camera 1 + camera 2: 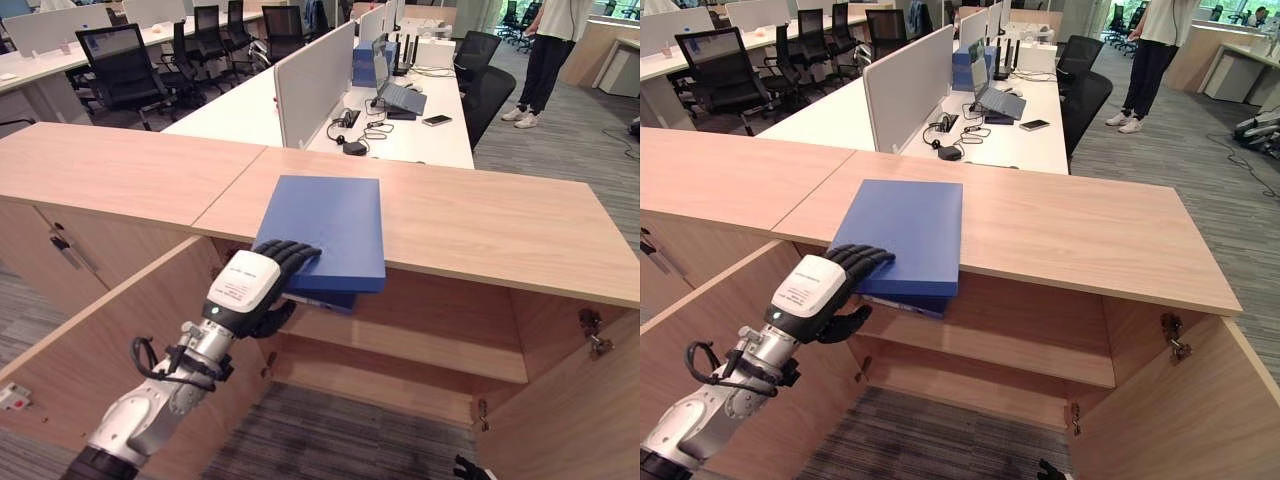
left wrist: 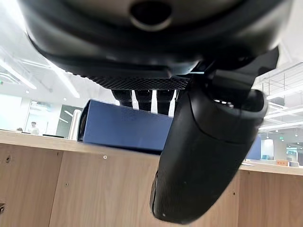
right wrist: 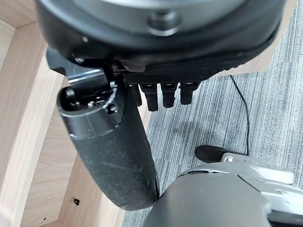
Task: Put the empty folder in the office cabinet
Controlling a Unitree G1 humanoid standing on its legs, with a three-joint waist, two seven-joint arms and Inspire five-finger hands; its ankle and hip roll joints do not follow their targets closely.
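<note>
A: Blue folder (image 1: 328, 226) flat on cabinet top (image 1: 500, 225), near edge overhanging open cabinet.

B: Left hand (image 1: 262, 283) at folder's 7 o'clock corner, fingers curled over top, thumb beneath. Right hand (image 3: 113, 146) down low, fingers loose, holding nothing.

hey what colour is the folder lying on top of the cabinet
Solid blue. The folder shows best in the left eye view, overhanging the cabinet top's front edge, the left hand closing on its near edge.

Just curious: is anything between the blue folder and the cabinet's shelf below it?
Yes: below the blue folder, something dark blue shows in the left eye view.
</note>
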